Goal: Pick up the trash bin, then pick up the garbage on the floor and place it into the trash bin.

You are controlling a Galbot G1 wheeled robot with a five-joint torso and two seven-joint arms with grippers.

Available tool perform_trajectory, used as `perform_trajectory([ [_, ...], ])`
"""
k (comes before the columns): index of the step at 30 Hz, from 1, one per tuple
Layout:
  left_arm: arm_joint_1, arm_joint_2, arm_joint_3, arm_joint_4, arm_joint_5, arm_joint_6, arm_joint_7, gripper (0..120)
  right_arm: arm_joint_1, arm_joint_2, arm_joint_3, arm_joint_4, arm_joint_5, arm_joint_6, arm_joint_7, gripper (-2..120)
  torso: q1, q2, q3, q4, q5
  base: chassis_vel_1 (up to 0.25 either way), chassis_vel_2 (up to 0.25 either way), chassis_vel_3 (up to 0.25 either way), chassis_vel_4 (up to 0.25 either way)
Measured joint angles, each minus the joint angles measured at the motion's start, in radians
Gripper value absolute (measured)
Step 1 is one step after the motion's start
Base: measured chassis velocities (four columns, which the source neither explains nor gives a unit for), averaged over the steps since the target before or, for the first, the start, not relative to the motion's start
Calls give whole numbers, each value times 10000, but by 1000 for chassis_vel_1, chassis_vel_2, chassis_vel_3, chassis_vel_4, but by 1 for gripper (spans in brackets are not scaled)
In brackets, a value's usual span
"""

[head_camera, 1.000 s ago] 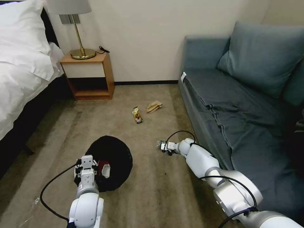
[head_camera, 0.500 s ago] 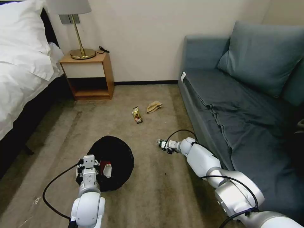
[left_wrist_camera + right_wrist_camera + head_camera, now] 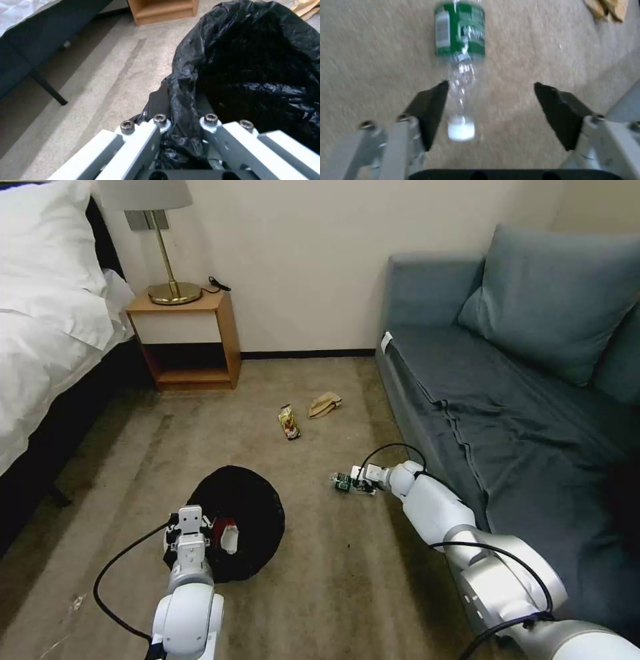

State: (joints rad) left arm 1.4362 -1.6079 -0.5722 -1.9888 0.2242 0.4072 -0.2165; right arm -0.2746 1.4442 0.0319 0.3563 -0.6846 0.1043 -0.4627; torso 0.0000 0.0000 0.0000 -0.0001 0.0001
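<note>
The left gripper (image 3: pixel 189 528) is clamped on the near rim of the trash bin (image 3: pixel 250 507), a round bin lined with a crinkly black plastic bag (image 3: pixel 253 62). In the left wrist view its fingers (image 3: pixel 160 125) pinch a fold of the bag's edge between them. Inside the bin lies a crumpled red-and-white wrapper (image 3: pixel 227 533).

The right gripper (image 3: pixel 357 481) is stretched out low over the beige carpet (image 3: pixel 333 580), close to the front of the blue-grey sofa (image 3: pixel 507 400). Its jaws stand wide apart — in the right wrist view the clear bottle (image 3: pixel 461 62) with its green label lies on the carpet between the two black pads (image 3: pixel 430 110), much nearer one pad than the other, its white cap end toward the wrist. The bottle lies free on the floor; the pads are not closed on it. In the head view the bottle (image 3: pixel 343 482) lies just beside the gripper's tips, to the right of the bin and apart from it.

Farther off on the carpet, toward the wall, a brown-gold snack wrapper (image 3: pixel 289 421) and a crumpled tan paper (image 3: pixel 325 405) lie near each other. A wooden nightstand (image 3: pixel 187 340) with a brass lamp (image 3: pixel 167 280) stands between the bed (image 3: pixel 47 327) and the sofa.
</note>
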Motion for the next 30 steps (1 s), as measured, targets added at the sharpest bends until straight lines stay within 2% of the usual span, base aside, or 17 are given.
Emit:
perform_trajectory([
  [1,0,0,0,0,0,0,0,4,0,0,0,0,0,0,0,72,0,0,0,0,0,0,0,0,0],
  [3,-3,0,25,6,-1,0,4,4,80,-27,233,-189,-319,-30,75,82,0,-1,1,0,0,0,0,0,0],
  [4,-3,0,25,6,-1,0,4,4,80,-27,233,-189,-319,-30,75,82,0,-1,1,0,0,0,0,0,0],
  [6,-2,0,59,6,-4,0,9,4,180,-23,477,-432,-419,-69,201,93,0,0,0,-1,0,0,0,0,0],
  [9,-2,0,91,3,-9,-3,12,4,200,73,526,-564,-395,-92,285,99,0,0,0,0,-1,0,0,0,0],
  [26,51,0,160,-160,-21,-32,40,4,204,452,758,-1105,-310,-214,572,100,0,0,0,1,-2,0,0,0,0],
  [30,90,0,254,-227,-27,-35,44,4,281,461,704,-1268,110,-311,362,100,0,0,0,1,-2,0,0,0,0],
])
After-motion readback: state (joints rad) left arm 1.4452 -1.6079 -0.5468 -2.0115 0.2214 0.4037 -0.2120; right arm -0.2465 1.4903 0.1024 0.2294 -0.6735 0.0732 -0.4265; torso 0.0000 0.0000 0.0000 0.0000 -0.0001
